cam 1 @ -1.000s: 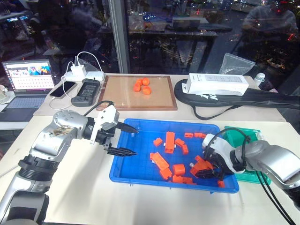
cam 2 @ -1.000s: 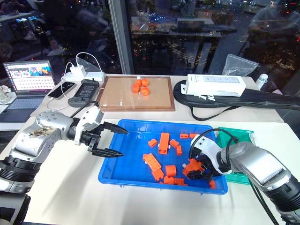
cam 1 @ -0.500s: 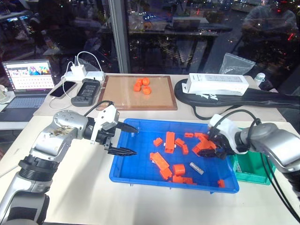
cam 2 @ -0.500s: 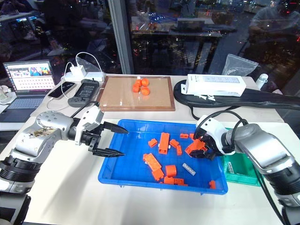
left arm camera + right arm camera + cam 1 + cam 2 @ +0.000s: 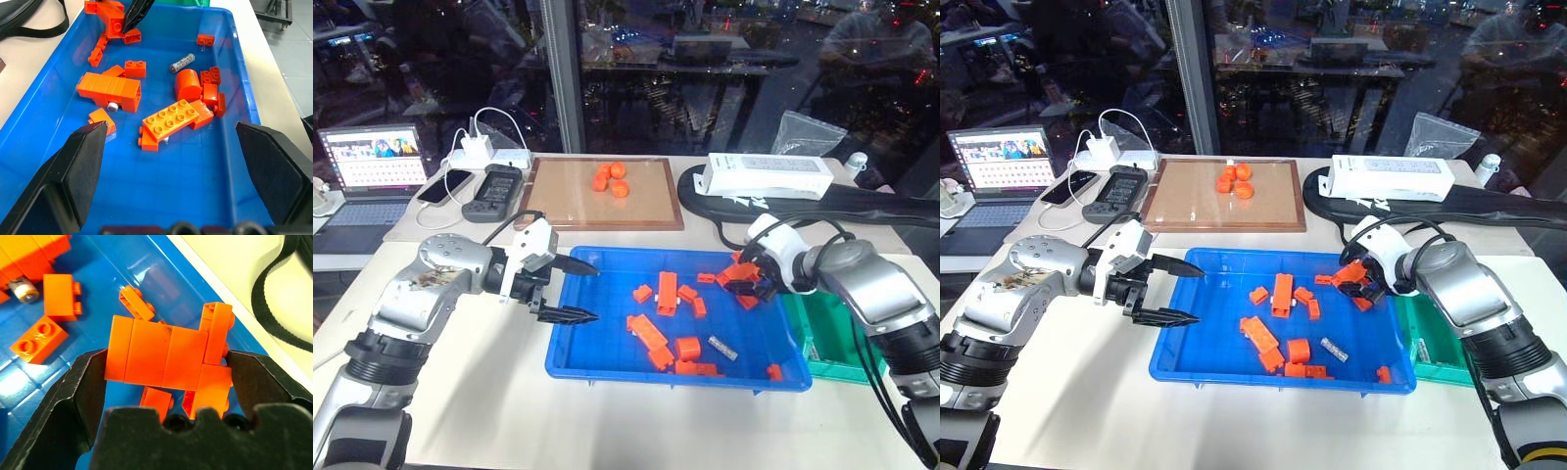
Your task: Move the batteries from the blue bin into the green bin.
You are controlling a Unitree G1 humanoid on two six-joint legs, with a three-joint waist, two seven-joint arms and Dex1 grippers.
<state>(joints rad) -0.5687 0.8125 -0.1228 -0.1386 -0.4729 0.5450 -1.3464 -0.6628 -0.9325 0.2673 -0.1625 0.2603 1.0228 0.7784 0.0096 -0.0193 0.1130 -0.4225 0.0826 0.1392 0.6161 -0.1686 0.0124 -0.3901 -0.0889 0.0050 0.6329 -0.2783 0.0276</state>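
No legible text, label or number on anything.

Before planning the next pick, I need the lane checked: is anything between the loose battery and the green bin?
Nothing lies between the battery and the green bin except the blue bin wall. The right gripper, further back, is shut on an orange block cluster.

Silver arms w/ white wrists, black cables, black-fingered end effectors [image 5: 576, 291]

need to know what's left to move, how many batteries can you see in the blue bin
3. One battery lies bare near the round orange block; another battery pokes from under the long orange block, and a third from under the studded orange block. More may hide under blocks in the blue bin.
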